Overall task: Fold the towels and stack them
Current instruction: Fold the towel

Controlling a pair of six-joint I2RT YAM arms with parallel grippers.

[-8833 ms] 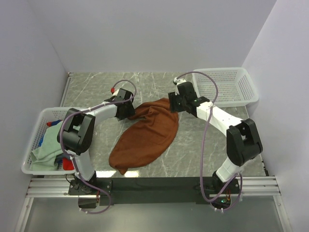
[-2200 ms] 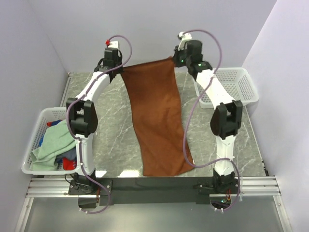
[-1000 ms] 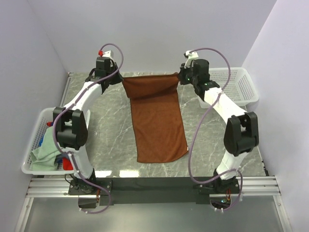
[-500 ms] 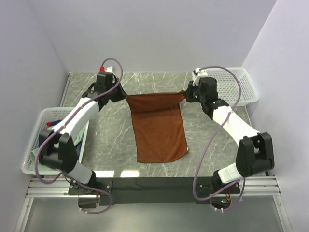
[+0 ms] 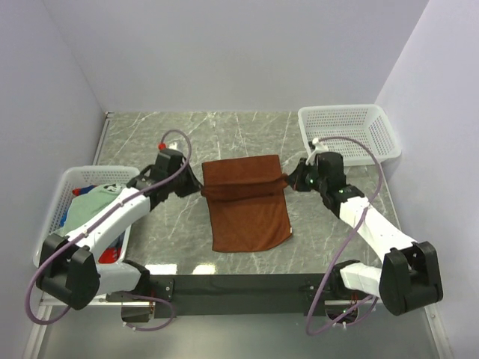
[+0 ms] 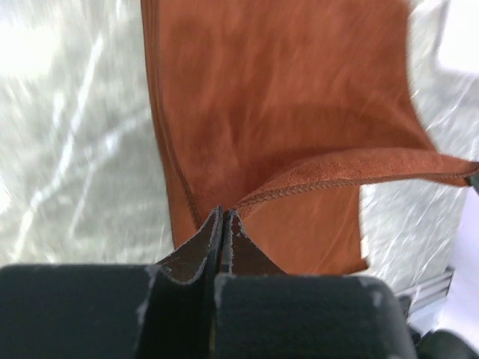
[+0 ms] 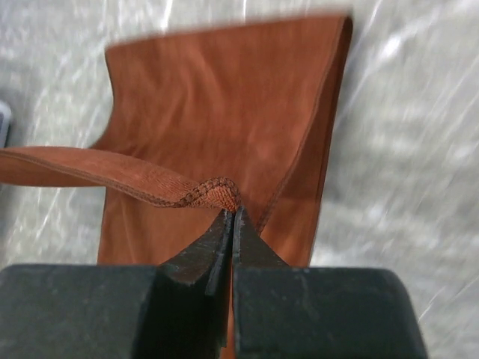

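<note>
- Right of the laundry basket [image 5: 97, 170], on the bench [image 5: 150, 134], the brown towel [image 5: 247, 206] lies partly doubled over.
- Left fingers [image 6: 198, 250] and right fingers [image 7: 206, 250] are clamped on its two lifted corners, holding that edge level so the fold lands square.

A robotics laboratory is shown, more exactly a closed test cell and no lived-in room. The work area is shut in on the left, far and right sides by bare pale-lilac walls [image 5: 224, 52]. A grey marble-patterned tabletop [image 5: 224, 138] is laid between them. Two white-and-black jointed robot arms, the left [image 5: 112, 213] and the right [image 5: 374, 228], are bolted to a black mounting plate [image 5: 247, 288] at the near edge. The only homely things are props: a rust-brown towel [image 5: 247, 213] held between the arms, and two white mesh plastic baskets, one at the left [image 5: 90, 170] and one at the far right [image 5: 340, 109].
</note>
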